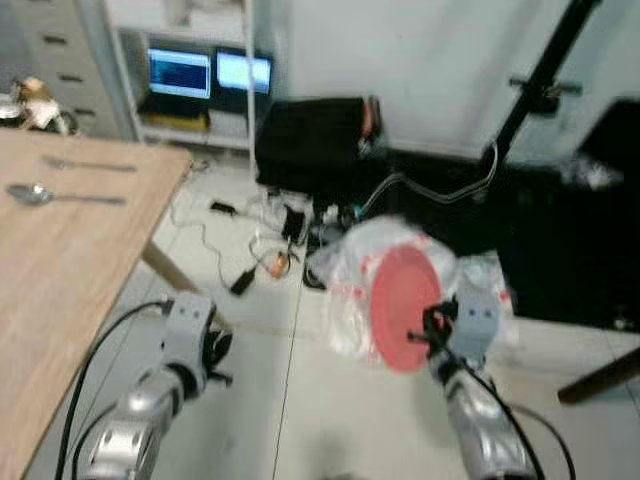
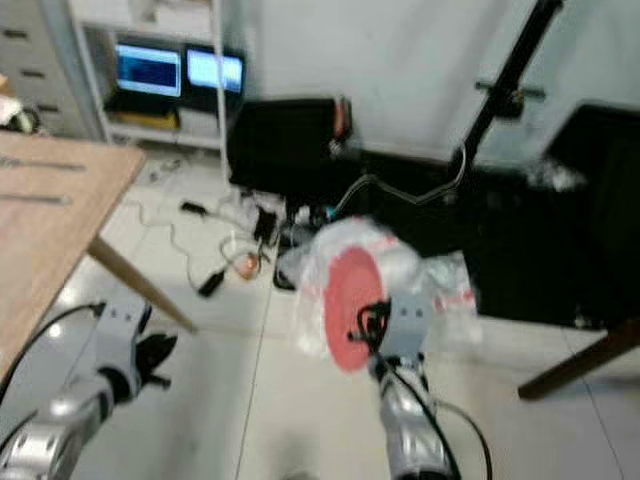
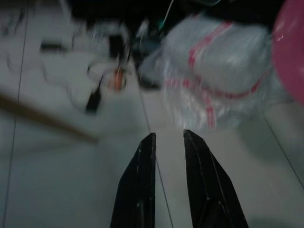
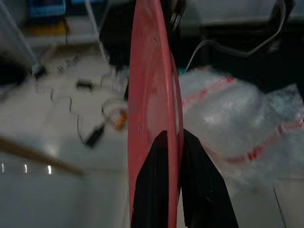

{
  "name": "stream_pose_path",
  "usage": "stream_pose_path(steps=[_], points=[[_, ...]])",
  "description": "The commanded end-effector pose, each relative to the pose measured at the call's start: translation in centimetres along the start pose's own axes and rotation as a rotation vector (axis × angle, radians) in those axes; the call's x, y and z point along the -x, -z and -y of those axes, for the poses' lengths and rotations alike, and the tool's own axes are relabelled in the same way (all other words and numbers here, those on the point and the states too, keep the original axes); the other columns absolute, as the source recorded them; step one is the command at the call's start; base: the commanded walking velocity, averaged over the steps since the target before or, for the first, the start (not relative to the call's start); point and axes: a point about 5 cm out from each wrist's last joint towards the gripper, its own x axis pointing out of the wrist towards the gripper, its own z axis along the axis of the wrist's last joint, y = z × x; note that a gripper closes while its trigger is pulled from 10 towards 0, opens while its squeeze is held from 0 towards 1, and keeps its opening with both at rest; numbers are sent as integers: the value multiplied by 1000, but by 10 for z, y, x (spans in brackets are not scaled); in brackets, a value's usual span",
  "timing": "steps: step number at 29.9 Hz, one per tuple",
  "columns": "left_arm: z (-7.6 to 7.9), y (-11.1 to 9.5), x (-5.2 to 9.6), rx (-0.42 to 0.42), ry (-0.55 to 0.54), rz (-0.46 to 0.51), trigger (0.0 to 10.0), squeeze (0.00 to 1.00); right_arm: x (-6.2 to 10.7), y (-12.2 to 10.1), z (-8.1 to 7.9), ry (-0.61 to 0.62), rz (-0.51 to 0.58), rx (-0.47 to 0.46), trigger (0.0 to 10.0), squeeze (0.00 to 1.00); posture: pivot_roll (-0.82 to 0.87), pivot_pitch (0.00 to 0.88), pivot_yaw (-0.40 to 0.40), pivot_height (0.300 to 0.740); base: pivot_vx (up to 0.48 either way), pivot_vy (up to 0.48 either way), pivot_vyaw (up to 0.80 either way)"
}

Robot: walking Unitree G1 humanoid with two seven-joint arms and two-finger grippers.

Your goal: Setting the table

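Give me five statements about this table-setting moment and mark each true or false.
1. The right gripper is shut on the red plate. True.
2. The plate lies flat on the table. False: it is held on edge above the floor, off to the table's right.
3. A spoon lies on the table. True.
4. The left gripper holds a fork. False: its fingers are apart with nothing between them.
5. A plastic bag with red stripes sits on the floor behind the plate. True.
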Motion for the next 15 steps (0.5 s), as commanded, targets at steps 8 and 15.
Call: stream_pose_path(steps=[8, 15], points=[[-87, -271, 71, -344, -378, 858, 10000, 0, -14, -133, 7, 11, 438, -37, 10000, 0, -10, 48, 43, 740, 0, 0, -800], [-126, -317, 123, -646, -527, 874, 10000, 0, -7, -130, 5, 1, 430, -28, 10000, 0, -6, 57, 52, 740, 0, 0, -800]])
